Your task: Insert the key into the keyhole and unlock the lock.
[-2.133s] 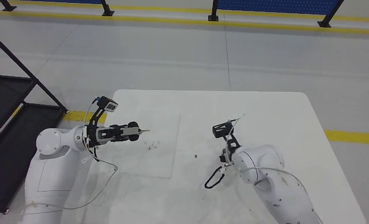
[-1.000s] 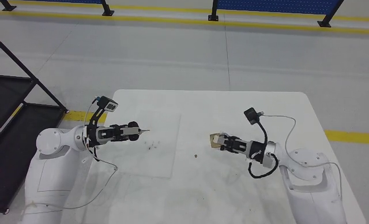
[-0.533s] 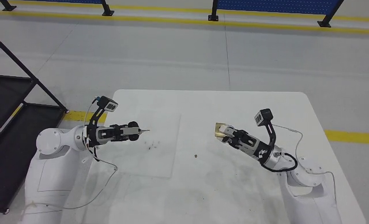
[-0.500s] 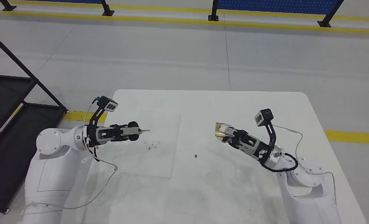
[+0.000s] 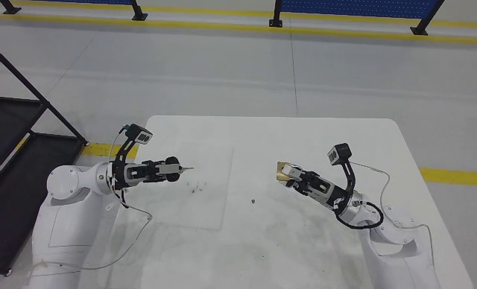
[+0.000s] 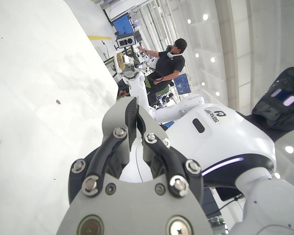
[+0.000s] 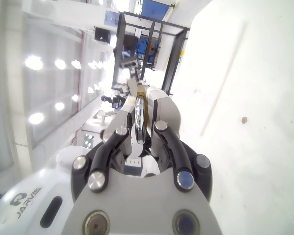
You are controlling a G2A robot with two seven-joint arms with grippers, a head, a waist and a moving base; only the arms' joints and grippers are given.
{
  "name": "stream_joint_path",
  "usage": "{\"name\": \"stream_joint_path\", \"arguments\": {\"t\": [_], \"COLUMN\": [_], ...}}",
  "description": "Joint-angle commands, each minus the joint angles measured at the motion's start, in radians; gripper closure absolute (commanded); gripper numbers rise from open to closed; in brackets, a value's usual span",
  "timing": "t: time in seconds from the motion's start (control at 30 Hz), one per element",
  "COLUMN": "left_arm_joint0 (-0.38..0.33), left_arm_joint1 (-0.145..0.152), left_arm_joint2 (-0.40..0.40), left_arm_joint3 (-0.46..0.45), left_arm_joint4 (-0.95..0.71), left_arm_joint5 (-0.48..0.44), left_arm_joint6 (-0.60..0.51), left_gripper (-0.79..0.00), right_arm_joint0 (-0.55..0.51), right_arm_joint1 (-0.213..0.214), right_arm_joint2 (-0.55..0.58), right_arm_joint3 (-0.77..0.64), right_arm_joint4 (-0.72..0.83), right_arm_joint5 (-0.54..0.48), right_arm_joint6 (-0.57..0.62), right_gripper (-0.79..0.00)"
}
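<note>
The left end effector (image 5: 177, 170) is pressed together on the key (image 5: 188, 169), whose thin tip points right, above the left part of the table (image 5: 320, 136). The right end effector (image 5: 293, 175) is clamped on the brass lock (image 5: 283, 170). It holds the lock above the table right of centre, well apart from the key, with one face turned toward the left arm.

The main risk, as I judge it, is misalignment. Both parts hang in the air, so a small tilt or height error in either arm would send the key tip against the lock face beside the keyhole. A push there could make the key slide or swivel between the pads, since little of it is gripped, or twist the lock in its grasp. The keyhole is too small to make out, so I cannot tell whether blade and slot line up. Turning a key that is only partly inserted could bind it or lever it loose.

Compared with the earlier frames, the left arm and key are unmoved. The right arm has unfolded from a tucked pose and swung out to the right. The lock has gone slightly farther, then in the last half second eased back a touch nearer.
</note>
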Motion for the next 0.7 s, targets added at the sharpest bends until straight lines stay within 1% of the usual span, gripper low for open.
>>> {"name": "stream_joint_path", "arguments": {"t": [0.0,0.3,0.33,0.4,0.47,0.6,0.67], "left_arm_joint0": [0.000,0.000,0.005,0.011,0.022,0.048,0.057], "left_arm_joint1": [0.000,0.000,-0.001,-0.002,-0.001,0.004,0.007], "left_arm_joint2": [0.000,0.000,0.008,0.028,0.055,0.130,0.163], "left_arm_joint3": [0.000,0.000,-0.004,-0.007,-0.009,-0.008,-0.002], "left_arm_joint4": [0.000,0.000,-0.015,-0.061,-0.063,-0.030,-0.046], "left_arm_joint5": [0.000,0.000,0.011,0.041,0.043,0.012,0.003], "left_arm_joint6": [0.000,0.000,0.013,0.001,0.000,0.000,0.000], "left_gripper": [0.000,0.000,0.000,0.000,0.000,0.000,0.000], "right_arm_joint0": [0.000,0.000,0.000,0.000,0.000,0.000,0.000], "right_arm_joint1": [0.000,0.000,0.000,0.000,0.000,0.000,0.000], "right_arm_joint2": [0.000,0.000,0.000,0.000,0.000,0.000,0.000], "right_arm_joint3": [0.000,0.000,0.000,0.000,0.000,0.000,0.000], "right_arm_joint4": [0.000,0.000,0.000,0.000,0.000,0.000,0.000], "right_arm_joint5": [0.000,0.000,0.000,0.000,0.000,0.000,0.000], "right_arm_joint6": [0.000,0.000,0.000,0.000,0.000,0.000,0.000], "right_gripper": [0.000,0.000,0.000,0.000,0.000,0.000,0.000]}}
